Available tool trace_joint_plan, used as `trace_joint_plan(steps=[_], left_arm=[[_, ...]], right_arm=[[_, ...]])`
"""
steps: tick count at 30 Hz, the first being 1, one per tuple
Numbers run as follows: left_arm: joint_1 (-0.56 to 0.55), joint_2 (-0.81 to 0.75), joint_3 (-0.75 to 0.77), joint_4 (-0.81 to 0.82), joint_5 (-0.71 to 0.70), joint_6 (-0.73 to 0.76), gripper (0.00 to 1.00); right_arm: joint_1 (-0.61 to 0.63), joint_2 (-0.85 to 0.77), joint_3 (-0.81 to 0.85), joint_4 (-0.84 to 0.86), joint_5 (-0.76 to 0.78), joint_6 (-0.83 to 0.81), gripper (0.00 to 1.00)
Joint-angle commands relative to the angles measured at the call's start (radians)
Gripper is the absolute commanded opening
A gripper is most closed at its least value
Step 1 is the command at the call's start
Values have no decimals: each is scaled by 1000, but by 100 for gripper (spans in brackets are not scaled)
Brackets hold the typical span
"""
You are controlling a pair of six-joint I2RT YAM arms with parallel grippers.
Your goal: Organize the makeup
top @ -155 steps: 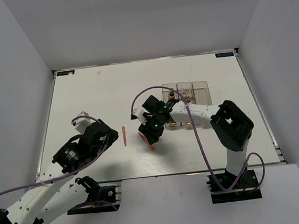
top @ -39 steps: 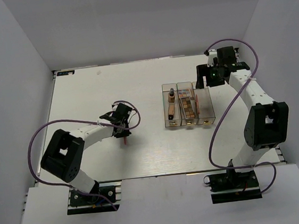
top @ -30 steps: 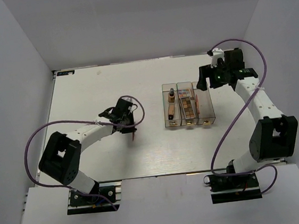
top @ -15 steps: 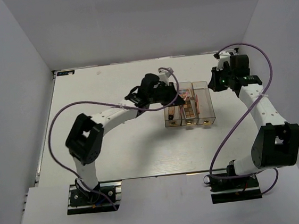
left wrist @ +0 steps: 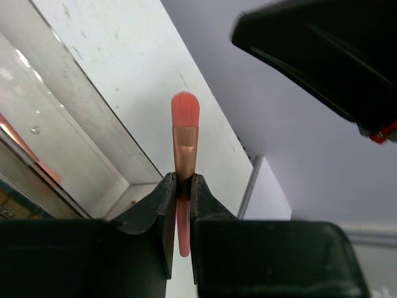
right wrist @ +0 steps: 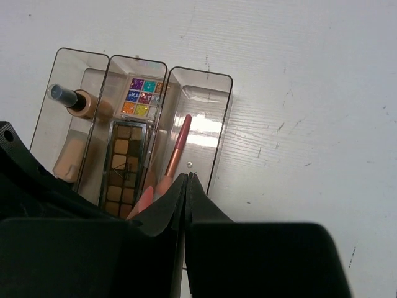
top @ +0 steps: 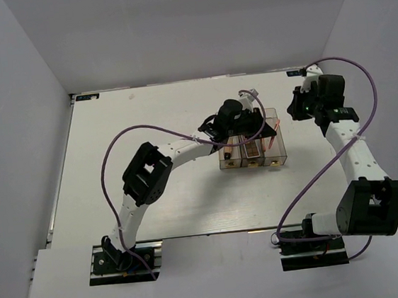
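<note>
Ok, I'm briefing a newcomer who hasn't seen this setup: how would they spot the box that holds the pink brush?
On the white table, right of centre, three clear boxes stand side by side. It is the right-hand box: its neighbours hold palettes and tan bottles, while it holds a thin pink brush.

The makeup brush (left wrist: 185,133) between the black fingers (left wrist: 162,214) of the left gripper (left wrist: 181,181) has a salmon-pink tip, a coppery metallic ferrule and a pink handle. Seen from the right wrist, the three organiser boxes (right wrist: 200,77) are clear with a smoky brown tint. The bottle (right wrist: 79,103) is tan with a dark cap. The small palette (right wrist: 144,96) is a grid of purple, blue, green, orange and yellow squares (glittery ones). The long palette (right wrist: 127,164) has rows of browns and beiges in a black frame. The stick (right wrist: 178,144) is rose-pink. The table (right wrist: 298,93) is white with faint grey scuffs, and the cables (top: 113,147) are purple.
</note>
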Motion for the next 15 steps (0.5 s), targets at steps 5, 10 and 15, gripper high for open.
trace_joint_plan(steps=[5, 10, 15], left_arm=[[-23, 37, 82, -25, -230, -49, 0], [-32, 97, 174, -97, -279, -43, 0], [-32, 136, 240, -168, -320, -37, 23]], right_arm=[[-25, -52, -33, 73, -16, 37, 0], [-36, -56, -38, 81, -41, 42, 0], [-45, -64, -46, 77, -50, 42, 0]])
